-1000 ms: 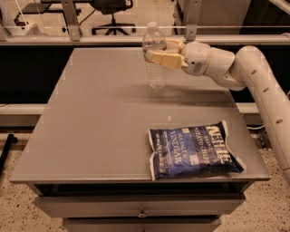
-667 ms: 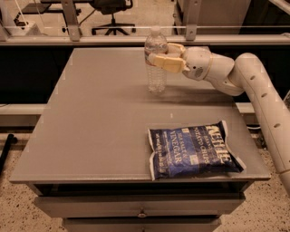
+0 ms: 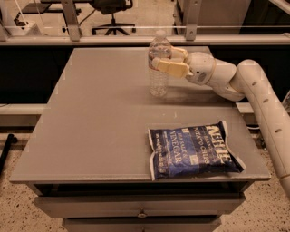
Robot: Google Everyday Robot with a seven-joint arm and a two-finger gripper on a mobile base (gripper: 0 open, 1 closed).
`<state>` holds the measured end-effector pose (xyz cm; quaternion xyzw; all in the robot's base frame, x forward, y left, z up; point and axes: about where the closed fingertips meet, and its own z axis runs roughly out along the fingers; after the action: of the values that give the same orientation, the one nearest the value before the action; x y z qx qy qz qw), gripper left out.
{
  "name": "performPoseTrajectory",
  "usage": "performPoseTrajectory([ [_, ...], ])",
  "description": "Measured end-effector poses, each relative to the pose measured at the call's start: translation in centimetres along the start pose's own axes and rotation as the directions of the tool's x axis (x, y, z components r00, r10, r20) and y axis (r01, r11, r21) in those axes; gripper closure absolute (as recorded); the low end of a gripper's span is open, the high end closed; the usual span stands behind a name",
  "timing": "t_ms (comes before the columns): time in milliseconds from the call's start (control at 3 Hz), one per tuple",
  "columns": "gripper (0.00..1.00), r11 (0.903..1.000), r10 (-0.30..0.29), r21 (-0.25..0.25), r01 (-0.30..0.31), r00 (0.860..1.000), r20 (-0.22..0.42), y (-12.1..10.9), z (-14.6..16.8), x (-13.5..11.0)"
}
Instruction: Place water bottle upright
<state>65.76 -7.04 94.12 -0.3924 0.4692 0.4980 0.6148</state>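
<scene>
The water bottle (image 3: 159,68) is a small clear ribbed plastic bottle with a pale cap. It stands upright on the grey table (image 3: 99,118), toward the far middle. My gripper (image 3: 164,60) reaches in from the right on a white arm. Its tan fingers (image 3: 170,68) sit on both sides of the bottle's upper body, opening to release it. The bottle's base rests on the table surface.
A dark blue bag of potato chips (image 3: 192,148) lies flat near the table's front right corner. A drawer front (image 3: 140,208) sits below the table's front edge. A rail and an office chair (image 3: 111,11) stand beyond the far edge.
The gripper and bottle have shifted very slightly; the bottle stays upright but is slightly lower and nearer the table's front right.
</scene>
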Motion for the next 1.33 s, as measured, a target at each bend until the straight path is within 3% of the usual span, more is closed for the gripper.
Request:
performPoseTrajectory([
  [333,0.15,1.0,0.004,0.004,-0.004,1.0,-0.009,0.2,-0.5,0.0],
  [667,0.0,0.9999,0.001,0.011,-0.001,1.0,-0.031,0.3,-1.0,-0.4],
  [1000,0.0,0.9996,-0.009,0.027,0.011,0.997,-0.074,0.5,-2.0,-1.5],
  [1333,0.0,0.9961,-0.03,0.073,0.049,0.97,-0.242,1.2,-4.9,-5.3],
])
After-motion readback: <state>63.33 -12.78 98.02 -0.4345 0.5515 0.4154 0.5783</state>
